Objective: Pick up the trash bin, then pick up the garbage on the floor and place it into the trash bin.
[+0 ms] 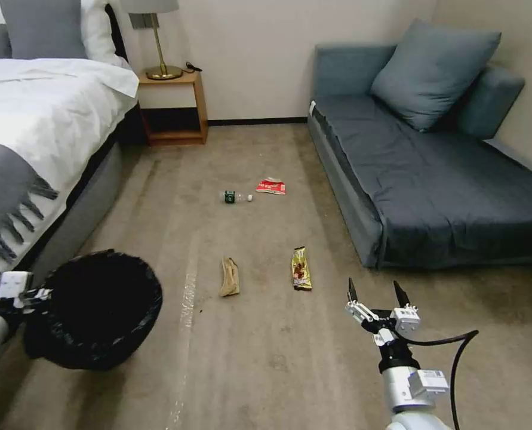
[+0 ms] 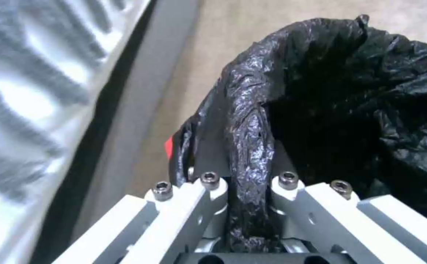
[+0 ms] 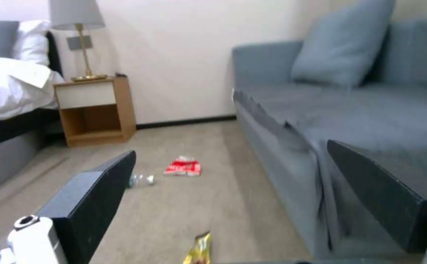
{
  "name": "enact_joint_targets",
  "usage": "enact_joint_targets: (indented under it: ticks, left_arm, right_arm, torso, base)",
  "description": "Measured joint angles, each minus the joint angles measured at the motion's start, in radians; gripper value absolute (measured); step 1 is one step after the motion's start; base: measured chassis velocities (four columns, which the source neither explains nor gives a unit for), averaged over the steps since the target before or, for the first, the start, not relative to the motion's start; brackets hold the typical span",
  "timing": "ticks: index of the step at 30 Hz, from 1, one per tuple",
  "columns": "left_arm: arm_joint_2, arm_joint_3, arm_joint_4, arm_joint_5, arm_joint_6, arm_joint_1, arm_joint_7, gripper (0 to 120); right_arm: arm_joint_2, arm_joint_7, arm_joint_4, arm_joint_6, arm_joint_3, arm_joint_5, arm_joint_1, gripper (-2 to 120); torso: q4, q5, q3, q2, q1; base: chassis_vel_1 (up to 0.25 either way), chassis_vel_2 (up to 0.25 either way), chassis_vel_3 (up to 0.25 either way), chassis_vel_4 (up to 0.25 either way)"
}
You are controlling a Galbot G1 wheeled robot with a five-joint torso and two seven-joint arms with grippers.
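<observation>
The trash bin, lined with a crinkly black bag, hangs at the lower left beside the bed. My left gripper is shut on its rim, the bag pinched between the fingers. The garbage lies on the carpet ahead: a clear bottle with a green label, a red-white packet, a tan paper wrapper and a gold-brown snack wrapper. My right gripper hovers open and empty, nearer me and to the right of the gold-brown wrapper. In the right wrist view the packet and bottle lie farther off.
A bed runs along the left, with a wooden nightstand and lamp at the back wall. A grey sofa with a cushion fills the right side. Bare carpet stretches between them.
</observation>
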Motion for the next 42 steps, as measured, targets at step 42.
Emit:
enact_joint_targets:
  ticks: [42]
  left_arm:
    - [-0.169, -0.030, -0.138, 0.175, -0.040, 0.104, 0.121, 5]
  right_arm:
    - [-0.001, -0.104, -0.083, 0.053, -0.036, -0.038, -0.005, 100]
  torso:
    - [0.0001, 0.0001, 0.000, 0.000, 0.000]
  base:
    - [-0.117, 0.114, 0.113, -0.113]
